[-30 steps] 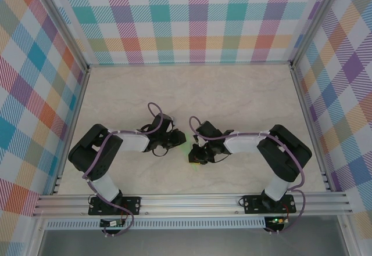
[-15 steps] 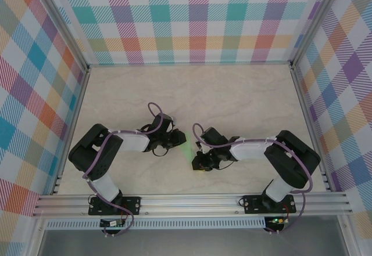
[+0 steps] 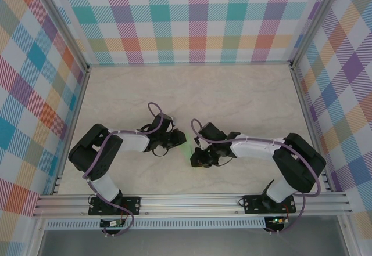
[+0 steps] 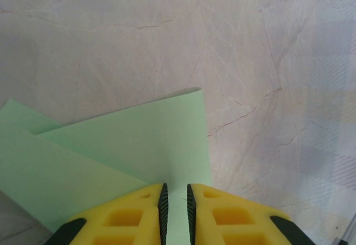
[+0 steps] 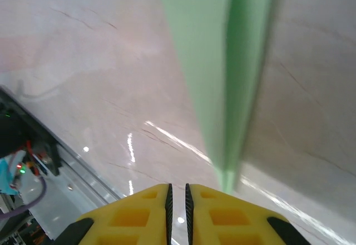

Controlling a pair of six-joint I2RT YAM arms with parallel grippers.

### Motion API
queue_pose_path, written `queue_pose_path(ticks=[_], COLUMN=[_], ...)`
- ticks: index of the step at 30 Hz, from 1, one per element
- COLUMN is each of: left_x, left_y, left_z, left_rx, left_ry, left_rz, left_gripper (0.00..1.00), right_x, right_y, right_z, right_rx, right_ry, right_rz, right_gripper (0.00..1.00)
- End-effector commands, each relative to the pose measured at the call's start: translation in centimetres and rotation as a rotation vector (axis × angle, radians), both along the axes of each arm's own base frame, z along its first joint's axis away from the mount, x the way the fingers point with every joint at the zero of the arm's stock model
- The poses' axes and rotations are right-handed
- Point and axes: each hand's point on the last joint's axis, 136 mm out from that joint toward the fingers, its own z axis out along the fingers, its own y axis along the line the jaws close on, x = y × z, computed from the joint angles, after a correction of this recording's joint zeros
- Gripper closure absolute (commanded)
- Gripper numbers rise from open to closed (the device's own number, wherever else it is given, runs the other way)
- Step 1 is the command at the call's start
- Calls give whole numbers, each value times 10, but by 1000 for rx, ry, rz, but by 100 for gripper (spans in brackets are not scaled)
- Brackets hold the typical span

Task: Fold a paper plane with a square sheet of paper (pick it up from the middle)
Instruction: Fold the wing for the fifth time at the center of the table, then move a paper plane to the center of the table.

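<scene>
Your left gripper [image 4: 175,203] has its jaws nearly pressed together, on or just over the square sheet of paper [image 4: 133,145]. The sheet is folded into overlapping layers above the table [image 4: 167,34], between both arms. Your right gripper [image 5: 177,200] is closed to a thin slit. The paper's end meets its right finger [image 5: 233,217], and you cannot tell whether it is gripped.

Black-white arms [image 3: 131,141], purple cables [image 3: 152,106], yellow gripper fingers [image 4: 122,220].

Paper [image 3: 186,150] lies between left tool [image 3: 179,141] and right tool [image 3: 197,158].
</scene>
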Motion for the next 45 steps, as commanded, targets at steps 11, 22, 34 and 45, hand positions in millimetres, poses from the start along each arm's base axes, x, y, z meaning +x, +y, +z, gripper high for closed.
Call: queue_pose_path(ticks=[11,22,34,45], left_x=[-17,-13,4,-25], left_y=[22,18,9,51], left_z=[-37,-22,86,82], left_rx=[135,126,179,361], left_ry=[83,58,-124,12], left_rz=[17,4,-38,108], left_gripper=[80,78,49,36], right_x=[-18,-46,20,49], right_y=[-18,-64,-96,-105], right_z=[-55,-33,10,31], right_rx=[-108,-143,-289,-279], right_ry=[114,65,-262,-381], right_rz=[-35,-48,-301,-420], right_gripper=[84,81,72,65])
